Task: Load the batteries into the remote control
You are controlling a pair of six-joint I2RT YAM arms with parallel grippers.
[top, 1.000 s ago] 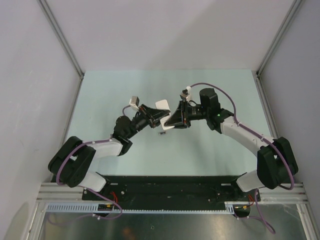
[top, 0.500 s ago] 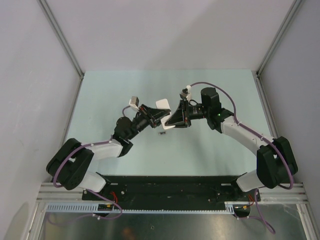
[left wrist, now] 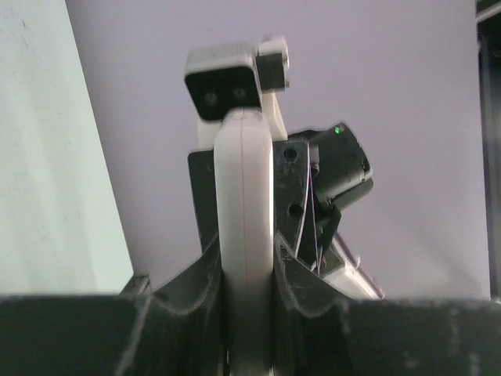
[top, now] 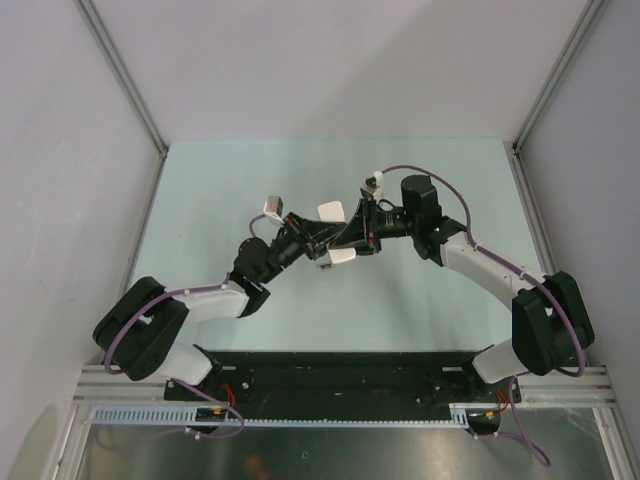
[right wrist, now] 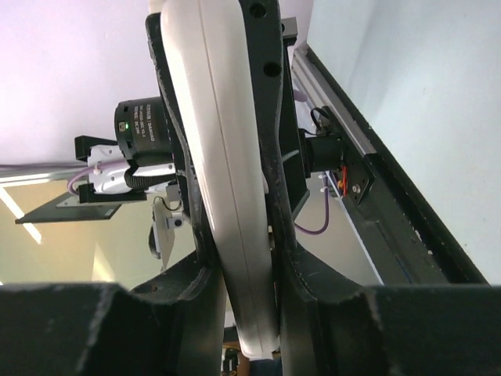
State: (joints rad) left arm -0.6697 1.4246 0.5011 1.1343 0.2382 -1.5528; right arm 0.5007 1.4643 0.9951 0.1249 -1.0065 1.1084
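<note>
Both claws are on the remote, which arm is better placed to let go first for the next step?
Probably right, narrowly. The left claw clamps the remote control edge-on, seated deep, so it could hold alone; the right claw grips it too.

Pale green table (top: 200,200) between grey walls (top: 330,60)

We saw even, soft light in top cam, faint shadows only. Wrist cams: foreground dark & blurry, remote control (left wrist: 245,235) edge glared white, bkgd w/ purple cast.
</note>
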